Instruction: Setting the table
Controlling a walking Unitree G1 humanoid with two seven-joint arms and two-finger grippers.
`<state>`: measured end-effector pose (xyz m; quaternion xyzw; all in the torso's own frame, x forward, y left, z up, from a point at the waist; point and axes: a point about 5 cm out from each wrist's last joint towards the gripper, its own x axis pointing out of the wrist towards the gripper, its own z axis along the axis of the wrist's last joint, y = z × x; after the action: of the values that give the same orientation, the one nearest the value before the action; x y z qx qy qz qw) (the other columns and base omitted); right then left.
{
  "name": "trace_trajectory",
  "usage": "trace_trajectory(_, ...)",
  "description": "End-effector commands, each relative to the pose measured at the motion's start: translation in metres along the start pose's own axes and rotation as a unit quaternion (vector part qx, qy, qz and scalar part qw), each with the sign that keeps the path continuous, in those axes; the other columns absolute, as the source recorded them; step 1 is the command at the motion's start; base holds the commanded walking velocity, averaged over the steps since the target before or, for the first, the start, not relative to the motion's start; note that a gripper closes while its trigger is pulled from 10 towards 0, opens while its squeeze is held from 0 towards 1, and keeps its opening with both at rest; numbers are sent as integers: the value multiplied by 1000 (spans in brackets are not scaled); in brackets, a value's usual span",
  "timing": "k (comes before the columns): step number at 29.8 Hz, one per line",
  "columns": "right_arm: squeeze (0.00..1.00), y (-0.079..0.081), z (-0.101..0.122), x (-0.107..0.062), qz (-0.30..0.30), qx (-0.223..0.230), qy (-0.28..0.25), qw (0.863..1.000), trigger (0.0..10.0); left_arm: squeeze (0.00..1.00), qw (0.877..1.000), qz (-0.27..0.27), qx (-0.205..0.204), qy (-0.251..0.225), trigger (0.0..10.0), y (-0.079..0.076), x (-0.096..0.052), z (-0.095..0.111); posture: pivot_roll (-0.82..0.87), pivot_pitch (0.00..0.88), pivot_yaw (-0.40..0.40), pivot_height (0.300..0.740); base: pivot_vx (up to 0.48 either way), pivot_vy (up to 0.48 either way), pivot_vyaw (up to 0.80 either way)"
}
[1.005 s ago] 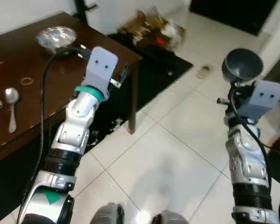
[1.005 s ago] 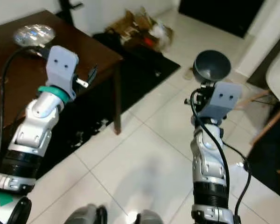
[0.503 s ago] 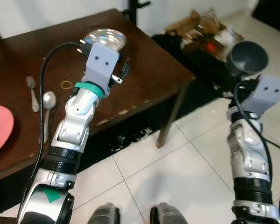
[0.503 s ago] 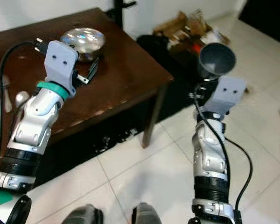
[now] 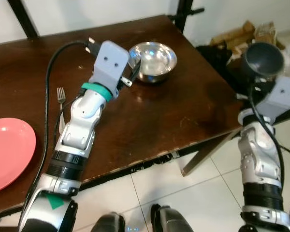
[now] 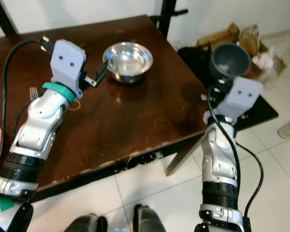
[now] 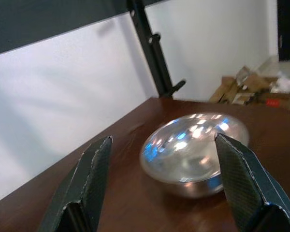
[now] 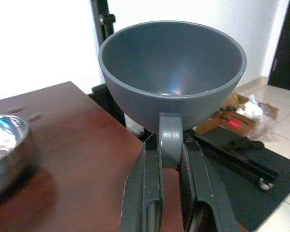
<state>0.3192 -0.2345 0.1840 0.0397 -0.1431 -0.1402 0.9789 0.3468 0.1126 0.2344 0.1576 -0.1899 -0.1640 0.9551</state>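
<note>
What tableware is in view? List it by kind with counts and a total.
Bowls: 2, the steel bowl on the table and the grey bowl clamped by its handle in the right claw
Plates: 1, the pink plate
Forks: 1, the fork beside the left arm
Total: 4

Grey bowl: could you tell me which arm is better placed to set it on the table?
The right. Its claw is shut on the grey bowl beside the table edge; the left claw is open and empty near the steel bowl.
</note>
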Motion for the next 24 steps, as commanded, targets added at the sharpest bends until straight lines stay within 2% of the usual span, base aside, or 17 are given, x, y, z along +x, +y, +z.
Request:
trace_trajectory(1, 0, 0, -5, -3, -1, 1, 7, 1000, 10000, 0, 1000, -12, -11, 13, 10000, -6, -2, -5, 18, 5, 49, 740, 0, 0, 0)
trace_trajectory(11, 0, 7, -12, -2, 27, -19, 29, 999, 10000, 0, 999, -15, -20, 23, 10000, -7, -2, -7, 22, 0, 42, 740, 0, 0, 0)
trace_trajectory(17, 0, 16, -19, -1, 60, -28, 52, 996, 10000, 0, 999, -23, -7, 44, 10000, -6, -2, -9, 38, 4, 31, 740, 0, 0, 0)
trace_trajectory(18, 0, 22, -25, -1, 86, -34, 77, 993, 10000, 0, 997, -58, -13, 57, 10000, -9, -2, -11, 56, 20, 24, 740, 0, 0, 0)
trace_trajectory(21, 0, 25, -29, 0, 99, -37, 91, 990, 10000, 0, 995, -79, -18, 62, 10000, -10, -2, -11, 58, 23, 25, 740, 0, 0, 0)
trace_trajectory(23, 0, 30, -35, 7, 113, -36, 116, 986, 10000, 0, 989, -134, -31, 49, 10000, -6, -2, 0, 73, 46, 33, 740, 0, 0, 0)
trace_trajectory(24, 0, 30, -35, 7, 113, -36, 116, 986, 10000, 0, 989, -134, -31, 49, 10000, -6, -2, 0, 73, 46, 33, 740, 0, 0, 0)
